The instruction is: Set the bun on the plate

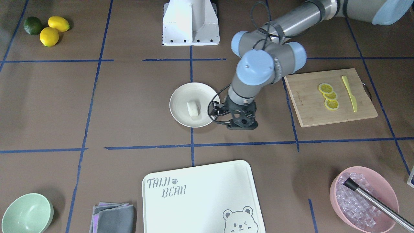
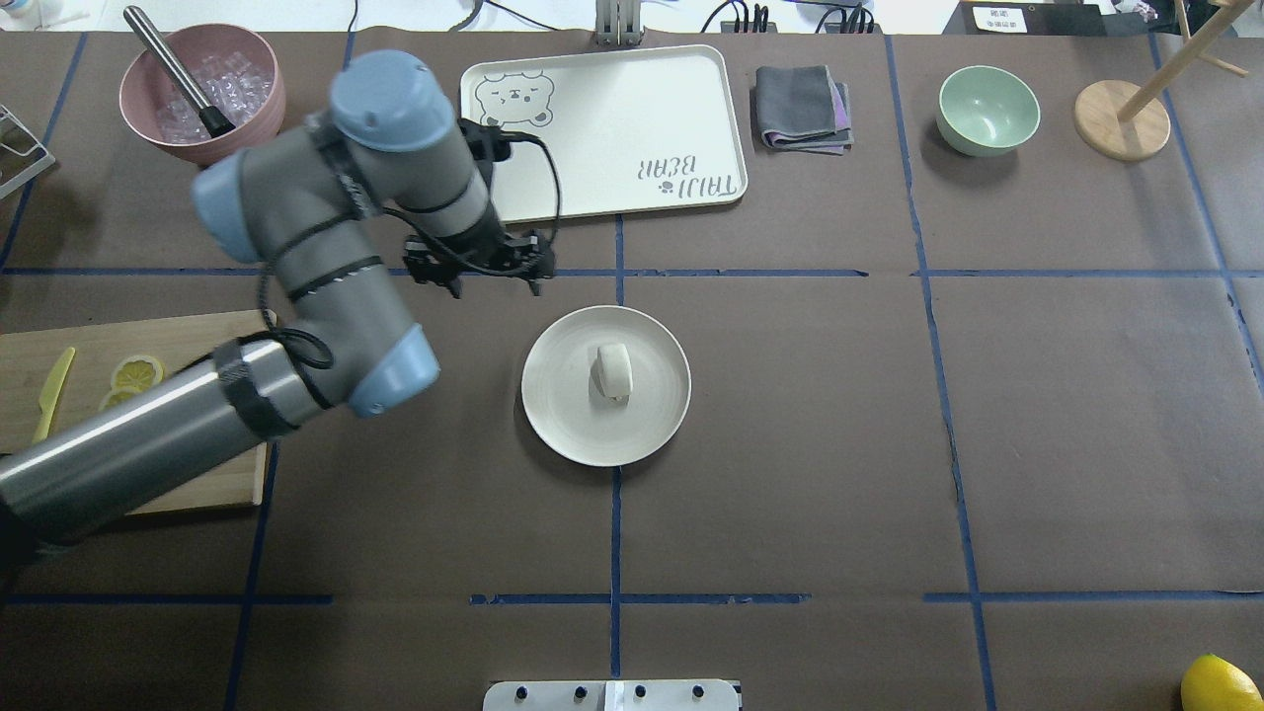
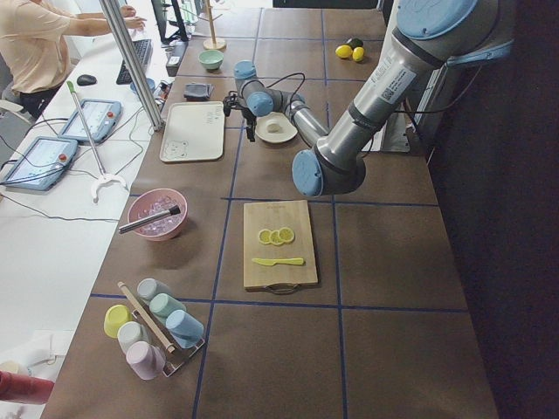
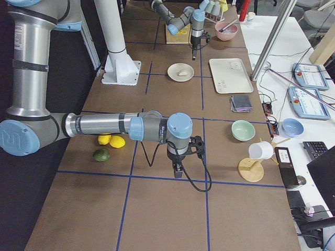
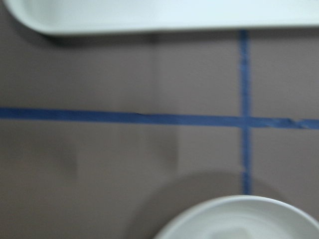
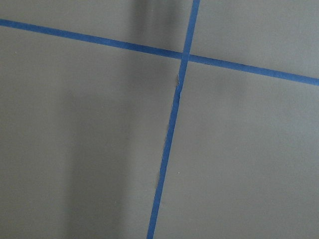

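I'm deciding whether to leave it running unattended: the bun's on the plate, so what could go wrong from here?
1. The left claw hangs near the rim of the plate; a low sideways move might clip it and shift the plate.
2. Its black cable loops out toward that rim and could snag it.
3. The bun is rounded, so a knock may roll it off.

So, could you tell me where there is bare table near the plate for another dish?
Widest bare stretch: right of the round cream-white plate, toward the mint-green bowl. Also free between plate and white robot base. Crowded: grey left arm and wooden cutting board on its left, bear-printed white board beyond.
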You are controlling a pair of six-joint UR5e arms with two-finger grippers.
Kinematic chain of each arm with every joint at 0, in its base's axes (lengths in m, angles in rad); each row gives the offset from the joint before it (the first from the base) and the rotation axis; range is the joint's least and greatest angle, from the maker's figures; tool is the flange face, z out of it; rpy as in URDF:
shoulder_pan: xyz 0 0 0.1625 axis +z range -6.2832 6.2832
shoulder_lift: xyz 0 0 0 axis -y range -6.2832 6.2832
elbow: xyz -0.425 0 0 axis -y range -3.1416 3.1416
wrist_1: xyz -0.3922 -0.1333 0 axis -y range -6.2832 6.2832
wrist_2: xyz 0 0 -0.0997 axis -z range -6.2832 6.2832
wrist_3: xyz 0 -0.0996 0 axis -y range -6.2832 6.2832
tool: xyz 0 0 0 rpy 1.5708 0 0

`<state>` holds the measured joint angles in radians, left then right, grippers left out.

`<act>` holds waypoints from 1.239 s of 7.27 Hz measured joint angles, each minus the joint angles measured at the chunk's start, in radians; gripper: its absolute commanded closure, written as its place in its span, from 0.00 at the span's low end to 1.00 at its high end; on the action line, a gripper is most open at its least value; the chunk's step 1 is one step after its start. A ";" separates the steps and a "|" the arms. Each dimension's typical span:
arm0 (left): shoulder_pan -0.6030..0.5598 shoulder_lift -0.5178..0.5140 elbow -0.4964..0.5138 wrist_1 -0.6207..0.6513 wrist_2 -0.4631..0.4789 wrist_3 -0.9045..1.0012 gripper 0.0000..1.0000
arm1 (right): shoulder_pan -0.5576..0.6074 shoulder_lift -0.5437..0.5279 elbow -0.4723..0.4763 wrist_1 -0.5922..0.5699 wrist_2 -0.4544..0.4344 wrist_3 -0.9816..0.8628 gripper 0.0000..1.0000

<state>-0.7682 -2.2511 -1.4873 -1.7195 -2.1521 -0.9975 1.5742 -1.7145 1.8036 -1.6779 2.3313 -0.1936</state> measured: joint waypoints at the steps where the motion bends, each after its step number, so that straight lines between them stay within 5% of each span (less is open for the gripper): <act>1: -0.106 0.124 -0.072 0.001 -0.077 0.154 0.00 | 0.000 -0.001 -0.003 0.000 -0.001 0.000 0.00; 5: -0.494 0.467 -0.125 0.026 -0.213 0.770 0.00 | 0.000 -0.001 -0.009 0.000 0.000 0.001 0.00; 9: -0.790 0.602 -0.097 0.188 -0.215 1.123 0.00 | 0.000 -0.007 -0.011 0.000 0.000 0.001 0.00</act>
<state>-1.5580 -1.6493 -1.5847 -1.5311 -2.3674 0.1251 1.5742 -1.7214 1.7924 -1.6782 2.3308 -0.1926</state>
